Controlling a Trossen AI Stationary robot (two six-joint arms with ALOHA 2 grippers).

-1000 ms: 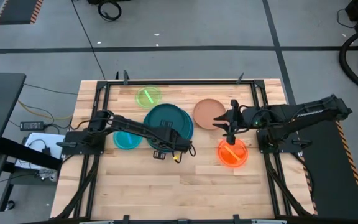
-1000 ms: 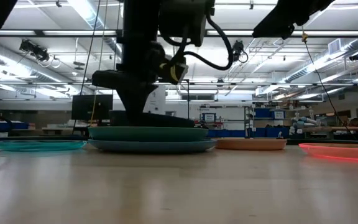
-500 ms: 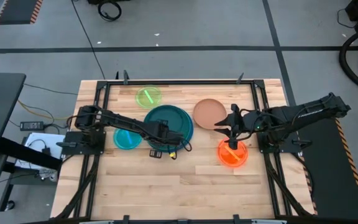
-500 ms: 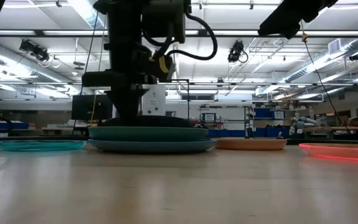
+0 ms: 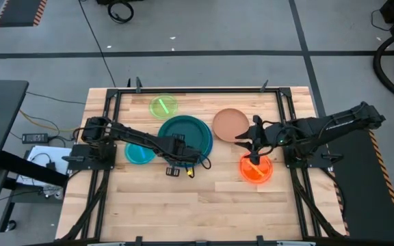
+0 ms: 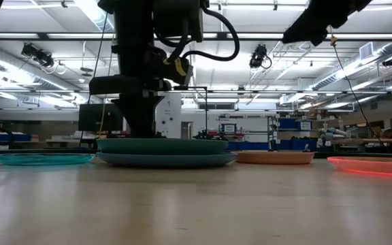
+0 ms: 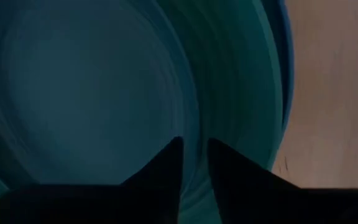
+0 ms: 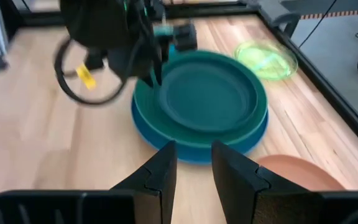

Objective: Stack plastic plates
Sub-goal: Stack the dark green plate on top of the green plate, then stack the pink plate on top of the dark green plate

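A stack sits mid-table: the dark green plate point(image 5: 183, 130) lies in the teal plate point(image 8: 253, 118), which lies on the blue plate point(image 8: 197, 152). My left gripper point(image 5: 178, 156) stands over the stack's near rim, pointing down, opening at the dark green plate. The cyan plate point(image 5: 139, 154) lies flat left of the stack and the lime green plate point(image 5: 163, 106) behind it. The tan plate point(image 5: 228, 123) lies to the stack's right. My right gripper point(image 5: 254, 145) hovers between the tan plate and the orange plate point(image 5: 257, 169), its fingers slightly apart and holding nothing. My left gripper point(image 7: 194, 149) comes from above, pointing down, at the dark green plate's near rim point(image 7: 188, 124). One finger stands inside the rim and one outside, over the teal plate. The plate lies flat in the teal plate. The fingertips hide the exact place of contact.
A black metal frame point(image 5: 108, 109) runs round the table's edges. Bare wood lies along the near half of the table point(image 5: 197, 205). In the low view the plates form a low row across the table, with the orange plate point(image 6: 376, 165) at the right.
My left gripper has opened a little, staying low at the stack's near rim. The dark green plate, which showed as a raised dark edge above the teal plate, now lies flat in it. My right gripper has edged toward the orange plate.
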